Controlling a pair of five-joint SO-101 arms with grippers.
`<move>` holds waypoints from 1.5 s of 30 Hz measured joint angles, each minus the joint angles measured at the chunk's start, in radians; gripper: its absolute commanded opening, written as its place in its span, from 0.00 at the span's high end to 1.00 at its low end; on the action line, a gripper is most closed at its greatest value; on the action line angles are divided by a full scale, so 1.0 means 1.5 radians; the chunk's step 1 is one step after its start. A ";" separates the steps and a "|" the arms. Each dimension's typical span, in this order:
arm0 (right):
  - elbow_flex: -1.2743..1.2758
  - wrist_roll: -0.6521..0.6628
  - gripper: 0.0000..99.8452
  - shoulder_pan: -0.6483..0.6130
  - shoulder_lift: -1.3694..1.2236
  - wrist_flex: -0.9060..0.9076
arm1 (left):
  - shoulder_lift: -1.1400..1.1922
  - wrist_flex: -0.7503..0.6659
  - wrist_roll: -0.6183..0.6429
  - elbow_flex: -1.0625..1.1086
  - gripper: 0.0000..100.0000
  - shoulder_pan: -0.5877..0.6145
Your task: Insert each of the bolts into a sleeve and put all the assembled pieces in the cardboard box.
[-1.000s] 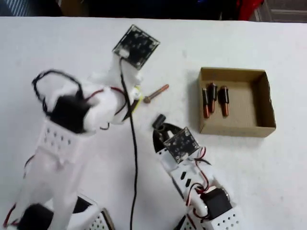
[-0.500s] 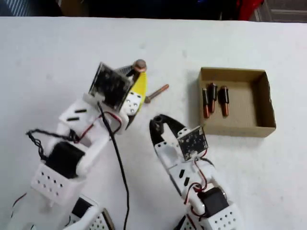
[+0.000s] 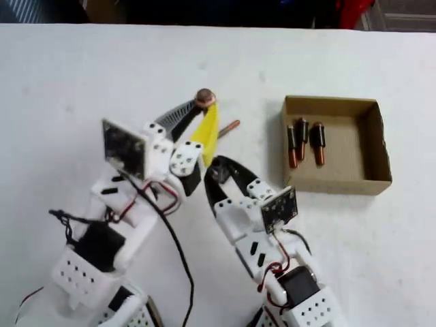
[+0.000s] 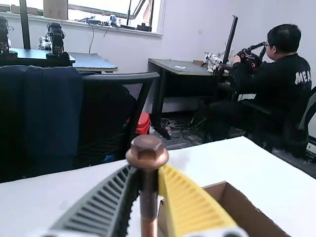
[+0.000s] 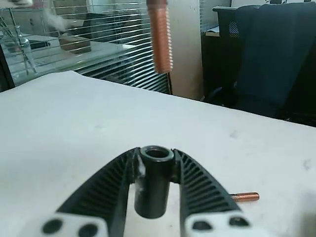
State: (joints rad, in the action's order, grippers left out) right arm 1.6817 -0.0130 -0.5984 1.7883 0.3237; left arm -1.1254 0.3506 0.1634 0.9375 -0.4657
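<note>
My left gripper [image 3: 199, 109] is shut on a copper bolt [image 4: 144, 187], held upright with its hex head [image 3: 204, 97] on top. My right gripper [image 5: 154, 170] is shut on a black sleeve [image 5: 152, 180], also upright with its bore facing up; in the high view the sleeve [image 3: 217, 169] sits just below the left gripper. The bolt's threaded tip [image 5: 160, 37] hangs above the sleeve, apart from it. Another copper bolt [image 3: 227, 127] lies on the table beside the cardboard box [image 3: 371, 146]. Three assembled pieces [image 3: 304, 142] lie inside the box.
The box stands right of both grippers on the white table [image 3: 82, 75]. A black cable [image 3: 174, 238] trails from the left arm toward the front edge. The loose bolt [image 5: 245, 197] lies on the table beyond the right gripper.
The left arm swung the bolt upright and carried it right, over the sleeve. The right gripper moved up and left with the sleeve, closer under the bolt.
</note>
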 measured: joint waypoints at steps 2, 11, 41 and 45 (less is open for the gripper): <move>0.000 -0.003 0.98 0.000 0.000 0.000 | -0.030 -0.008 0.003 0.019 0.98 0.000; 0.000 -0.005 0.98 0.000 0.000 -0.004 | -0.153 -0.009 0.005 0.131 0.98 -0.004; 0.000 0.114 0.98 0.001 0.000 -0.037 | -0.198 -0.010 0.005 0.202 0.98 -0.065; 0.000 0.114 0.98 0.001 0.000 -0.037 | -0.198 -0.063 0.005 0.203 0.98 -0.046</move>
State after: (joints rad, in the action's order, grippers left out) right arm 1.6817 0.1573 -0.5969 1.7883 0.2685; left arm -1.4231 0.2555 0.1711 1.2413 -0.5347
